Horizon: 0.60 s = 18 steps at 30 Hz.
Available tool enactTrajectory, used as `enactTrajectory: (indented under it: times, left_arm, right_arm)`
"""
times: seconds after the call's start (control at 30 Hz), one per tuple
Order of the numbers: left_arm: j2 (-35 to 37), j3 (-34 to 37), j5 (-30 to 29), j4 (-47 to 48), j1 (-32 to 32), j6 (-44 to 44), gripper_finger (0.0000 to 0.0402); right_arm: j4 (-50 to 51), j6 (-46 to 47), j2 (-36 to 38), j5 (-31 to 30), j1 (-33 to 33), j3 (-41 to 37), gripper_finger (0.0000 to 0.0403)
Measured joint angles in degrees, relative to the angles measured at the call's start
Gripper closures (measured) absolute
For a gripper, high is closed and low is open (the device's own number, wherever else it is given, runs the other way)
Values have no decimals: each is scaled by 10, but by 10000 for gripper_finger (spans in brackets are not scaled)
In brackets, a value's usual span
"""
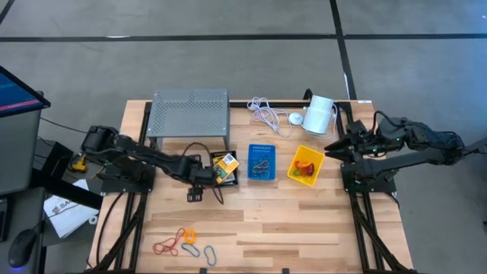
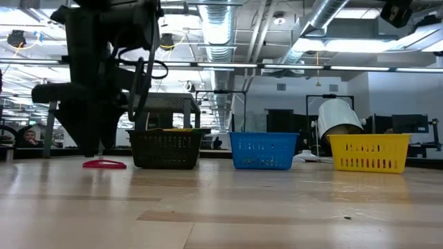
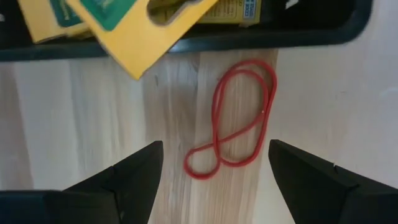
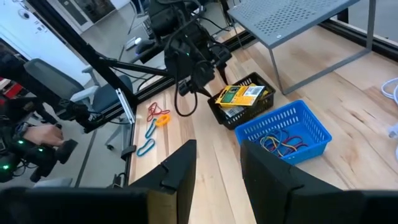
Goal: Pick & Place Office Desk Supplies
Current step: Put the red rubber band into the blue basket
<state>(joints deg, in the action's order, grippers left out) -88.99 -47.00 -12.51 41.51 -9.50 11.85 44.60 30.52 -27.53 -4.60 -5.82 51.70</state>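
A red loop [image 3: 239, 118] lies flat on the wood just to the left of the black bin [image 1: 226, 180], which holds yellow card packets [image 1: 225, 165]. My left gripper [image 3: 214, 168] points down over the loop, open, with one finger on either side of the loop's near end. The low view shows the same loop [image 2: 104, 164] on the table beside that arm. To the right of the black bin stand a blue bin [image 1: 261, 162] with loops in it and a yellow bin [image 1: 306, 165]. My right gripper [image 4: 217, 168] hovers open at the table's right edge, holding nothing.
Several loose loops [image 1: 183, 240] lie near the front left of the table. A grey perforated stand [image 1: 190, 110] sits at the back, with a coiled white cable [image 1: 266, 114] and a white cylinder device [image 1: 319, 113] to its right.
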Motion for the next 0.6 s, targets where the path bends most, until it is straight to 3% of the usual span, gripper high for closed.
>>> enactTrajectory:
  times: [0.4,0.6]
  left_arm:
    - [-34,27,14,-64,0,2,119]
    - [-35,28,31,-66,0,1,179]
  right_arm:
    - [0,-5,-2,0,-7,0,282]
    - [-2,-5,-2,0,-7,0,282]
